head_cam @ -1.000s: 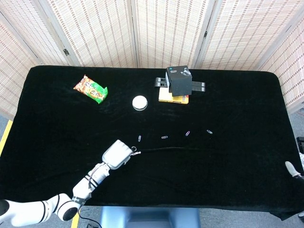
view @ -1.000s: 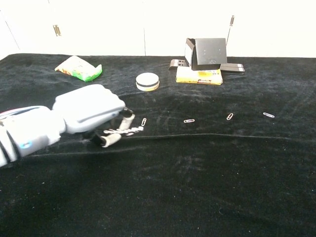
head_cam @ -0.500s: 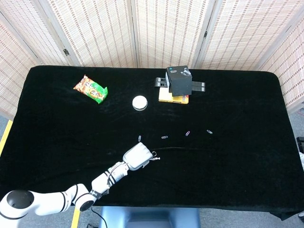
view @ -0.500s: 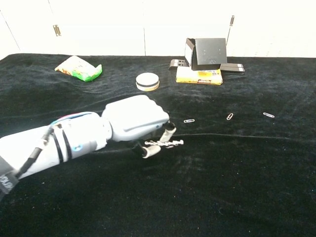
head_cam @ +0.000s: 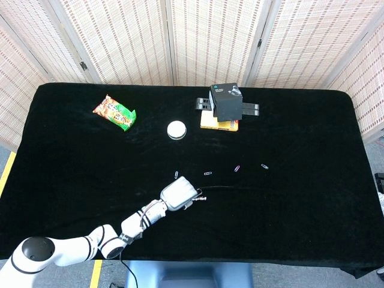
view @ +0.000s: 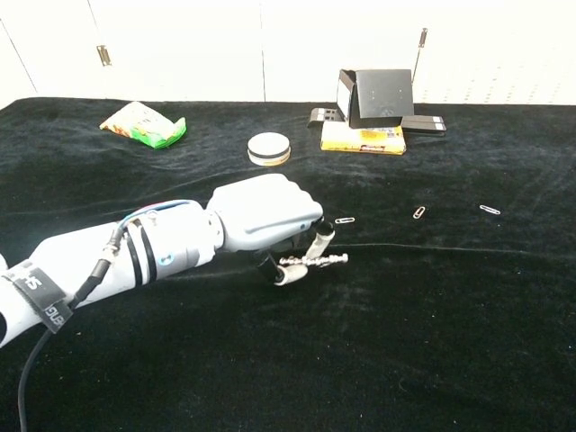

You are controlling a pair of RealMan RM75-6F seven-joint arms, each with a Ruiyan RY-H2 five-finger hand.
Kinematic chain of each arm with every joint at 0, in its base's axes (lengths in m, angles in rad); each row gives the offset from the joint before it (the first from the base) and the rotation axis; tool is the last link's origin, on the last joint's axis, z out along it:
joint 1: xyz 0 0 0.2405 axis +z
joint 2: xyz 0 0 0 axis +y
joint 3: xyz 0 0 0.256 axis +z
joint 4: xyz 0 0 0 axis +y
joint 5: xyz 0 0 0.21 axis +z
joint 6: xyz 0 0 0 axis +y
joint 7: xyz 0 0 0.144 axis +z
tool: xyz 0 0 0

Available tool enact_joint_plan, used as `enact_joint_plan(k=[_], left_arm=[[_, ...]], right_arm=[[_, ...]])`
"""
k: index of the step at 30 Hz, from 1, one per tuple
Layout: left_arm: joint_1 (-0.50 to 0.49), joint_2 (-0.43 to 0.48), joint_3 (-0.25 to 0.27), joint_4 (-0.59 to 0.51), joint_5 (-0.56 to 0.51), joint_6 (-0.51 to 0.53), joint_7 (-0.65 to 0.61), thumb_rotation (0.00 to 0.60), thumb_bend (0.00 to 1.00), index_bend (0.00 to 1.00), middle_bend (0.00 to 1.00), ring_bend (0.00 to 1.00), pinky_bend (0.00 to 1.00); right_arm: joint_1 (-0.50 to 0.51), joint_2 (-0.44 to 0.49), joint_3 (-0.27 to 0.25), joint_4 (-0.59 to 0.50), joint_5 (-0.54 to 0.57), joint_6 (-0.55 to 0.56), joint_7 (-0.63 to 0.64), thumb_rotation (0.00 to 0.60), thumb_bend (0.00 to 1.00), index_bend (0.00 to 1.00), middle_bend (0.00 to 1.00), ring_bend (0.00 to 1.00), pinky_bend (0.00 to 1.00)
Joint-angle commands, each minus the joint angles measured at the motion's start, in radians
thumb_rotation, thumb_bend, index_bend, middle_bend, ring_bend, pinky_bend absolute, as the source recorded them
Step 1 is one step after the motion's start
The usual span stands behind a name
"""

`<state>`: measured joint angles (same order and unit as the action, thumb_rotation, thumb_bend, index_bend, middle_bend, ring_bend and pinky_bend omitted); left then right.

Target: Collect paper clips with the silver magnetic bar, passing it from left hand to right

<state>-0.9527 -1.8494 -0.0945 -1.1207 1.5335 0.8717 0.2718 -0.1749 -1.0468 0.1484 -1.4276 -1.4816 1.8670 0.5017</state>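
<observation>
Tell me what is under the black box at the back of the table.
The black box sits on a flat yellow packet, with a black flat item sticking out at both sides. How far either reaches beneath the box is covered.

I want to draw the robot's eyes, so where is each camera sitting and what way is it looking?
Head view: sits high up, looking steeply down on the whole black cloth table; the white left hand and arm reach in from the bottom left.
Chest view: sits low at the near table edge, looking across it toward the white back wall; the left hand fills the left side.
Both share the left hand holding the silver magnetic bar, the small paper clips and the round white tin.
</observation>
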Motion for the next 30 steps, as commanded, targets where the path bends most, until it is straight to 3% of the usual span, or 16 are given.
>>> enact_joint_plan(k=[1, 9, 15, 18, 21, 24, 28, 30], left_arm=[[0.000, 0.008, -0.002, -0.014, -0.005, 0.002, -0.014, 0.600, 0.15, 0.03, 0.99, 0.97, 0.99], [0.011, 0.047, -0.004, -0.067, -0.012, 0.025, -0.008, 0.600, 0.11, 0.00, 0.99, 0.97, 0.99], [0.061, 0.182, -0.001, -0.230, -0.022, 0.093, 0.117, 0.600, 0.11, 0.00, 0.95, 0.94, 0.97], [0.132, 0.317, 0.012, -0.378, -0.058, 0.161, 0.241, 0.600, 0.12, 0.00, 0.81, 0.79, 0.83], [0.213, 0.440, 0.029, -0.492, -0.091, 0.245, 0.292, 0.600, 0.12, 0.02, 0.59, 0.55, 0.54], [0.311, 0.536, 0.045, -0.523, -0.101, 0.365, 0.240, 0.600, 0.16, 0.05, 0.43, 0.40, 0.35], [0.437, 0.617, 0.061, -0.464, -0.144, 0.477, 0.060, 0.600, 0.20, 0.05, 0.34, 0.27, 0.28], [0.484, 0.634, 0.069, -0.423, -0.148, 0.521, 0.009, 0.600, 0.20, 0.06, 0.33, 0.26, 0.26]], right_arm=[[0.002, 0.001, 0.003, -0.001, -0.001, -0.005, -0.002, 0.600, 0.26, 0.00, 0.00, 0.00, 0.00], [0.010, 0.001, 0.010, -0.011, -0.005, -0.019, -0.020, 0.600, 0.26, 0.00, 0.00, 0.00, 0.00], [0.033, 0.006, 0.002, -0.022, -0.025, -0.058, -0.054, 0.600, 0.26, 0.00, 0.00, 0.00, 0.00], [0.050, 0.007, -0.010, -0.028, -0.060, -0.073, -0.081, 0.600, 0.26, 0.00, 0.00, 0.00, 0.00], [0.070, 0.001, -0.023, -0.037, -0.110, -0.078, -0.123, 0.600, 0.26, 0.00, 0.00, 0.00, 0.00], [0.102, -0.007, -0.045, -0.042, -0.174, -0.103, -0.171, 0.600, 0.26, 0.05, 0.00, 0.00, 0.00], [0.174, -0.020, -0.059, -0.063, -0.234, -0.186, -0.213, 0.600, 0.26, 0.26, 0.00, 0.00, 0.00], [0.220, -0.024, -0.055, -0.079, -0.255, -0.236, -0.235, 0.600, 0.26, 0.31, 0.00, 0.00, 0.00]])
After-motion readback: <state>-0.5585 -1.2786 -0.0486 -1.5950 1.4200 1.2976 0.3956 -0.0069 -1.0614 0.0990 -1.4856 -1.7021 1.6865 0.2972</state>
